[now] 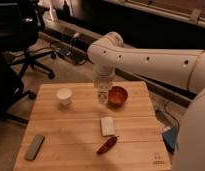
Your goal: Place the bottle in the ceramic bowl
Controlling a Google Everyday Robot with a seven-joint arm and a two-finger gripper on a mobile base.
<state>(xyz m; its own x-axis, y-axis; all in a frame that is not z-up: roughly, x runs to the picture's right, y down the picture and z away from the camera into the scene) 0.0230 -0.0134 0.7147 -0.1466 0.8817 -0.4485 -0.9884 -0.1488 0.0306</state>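
Note:
My gripper points down and is shut. Its fingertips are high above the wooden table, to the left of the reddish-orange ceramic bowl. The bowl sits at the back of the table, right of centre, and looks empty. My white arm reaches in from the right.
A small white cup stands left of my gripper. A white block and a red chili pepper lie in front of the bowl. A grey remote-like slab lies at the front left. Office chairs stand off to the left.

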